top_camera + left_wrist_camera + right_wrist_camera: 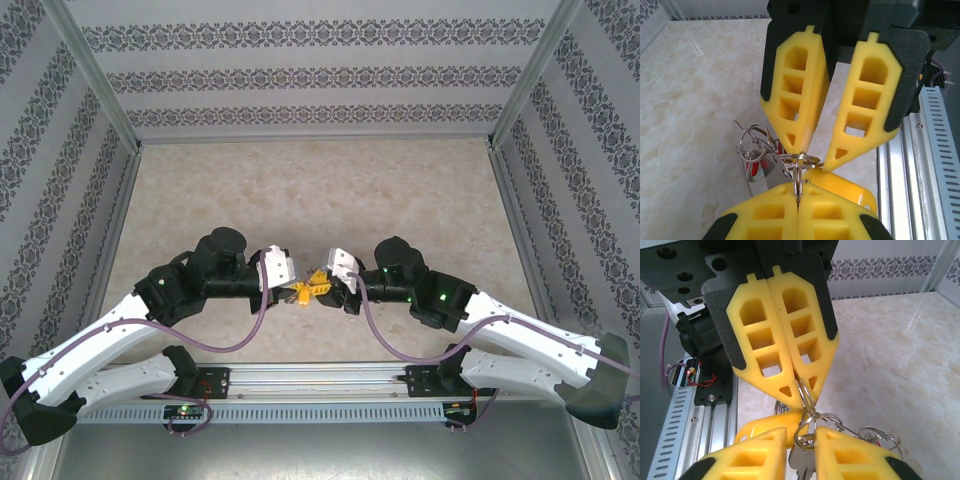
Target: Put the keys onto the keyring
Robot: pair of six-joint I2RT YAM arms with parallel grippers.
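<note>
Okay, mid-threading: both arms meet tip to tip over the worktop [690, 100], well back from the front rail. Left hand [797, 194] is pressed together, pinching one split ring of the keyring [809, 421] edge-on at its tips. The rest of the keyring, a bunch of wire loops with the red tag [756, 169], hangs off to one side over the worktop. Right hand [801, 434] has its fingers a little apart, straddling another ring linked to the left hand's, with a silvery key blade [799, 466] hanging in the gap. Can't tell if they press the ring or just bracket it. Yellow key [840, 186] sits right at the ring, just beside a right fingertip; whether its hole is already on the wire is hidden.

Step, as I judge it: feeding the key onto the ring, not visibly finished. The next move calls for the left hand to steady the ring while the right gets a firm pinch and works the key along the coil. Tiny parts and thin wire, so a slip or twist is the risk.
</note>
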